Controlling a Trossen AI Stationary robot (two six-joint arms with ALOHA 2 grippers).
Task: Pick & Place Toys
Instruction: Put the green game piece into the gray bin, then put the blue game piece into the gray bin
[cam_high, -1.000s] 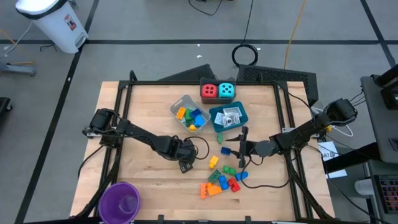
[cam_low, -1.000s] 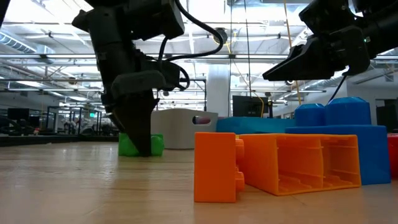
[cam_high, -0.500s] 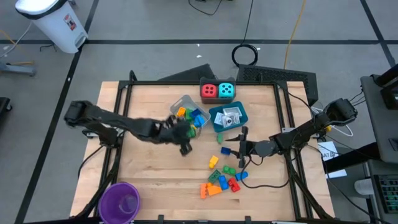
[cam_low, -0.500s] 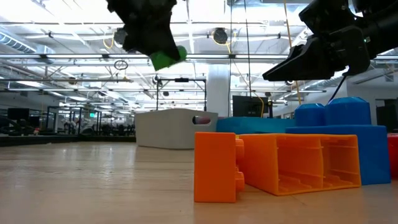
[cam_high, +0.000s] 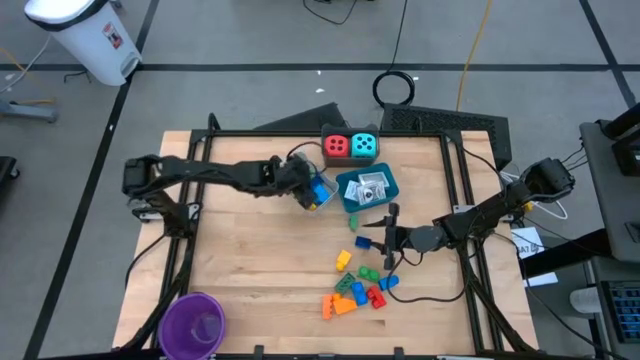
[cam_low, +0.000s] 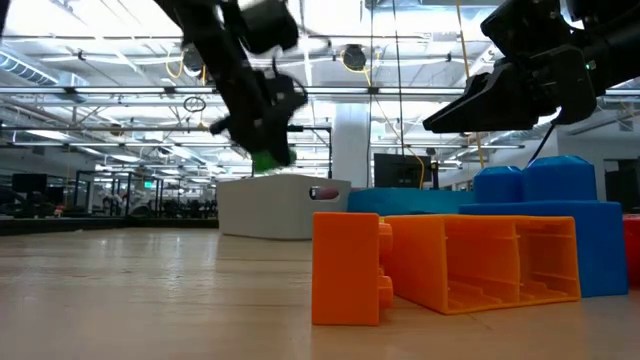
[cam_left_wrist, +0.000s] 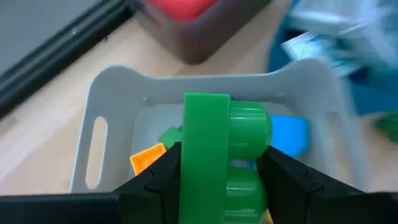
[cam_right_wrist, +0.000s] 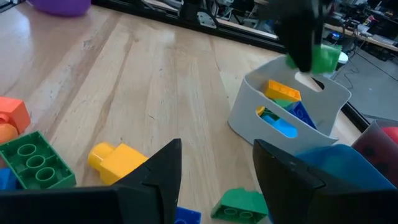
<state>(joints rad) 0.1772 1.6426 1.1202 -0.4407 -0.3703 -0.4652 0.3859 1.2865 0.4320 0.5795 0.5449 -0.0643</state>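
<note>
1 green brick (cam_left_wrist: 217, 155) sits clamped upright in the left gripper (cam_high: 303, 186), upper centre of the high view, directly over the grey tray (cam_high: 297, 165), so the drop is straight down. At right centre, the right gripper (cam_high: 390, 240) hangs part-open and empty above loose bricks (cam_high: 355, 288) on the tabletop (cam_high: 250, 270).

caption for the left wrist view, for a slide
Left gripper holds a green brick above the grey tray of bricks.
</note>
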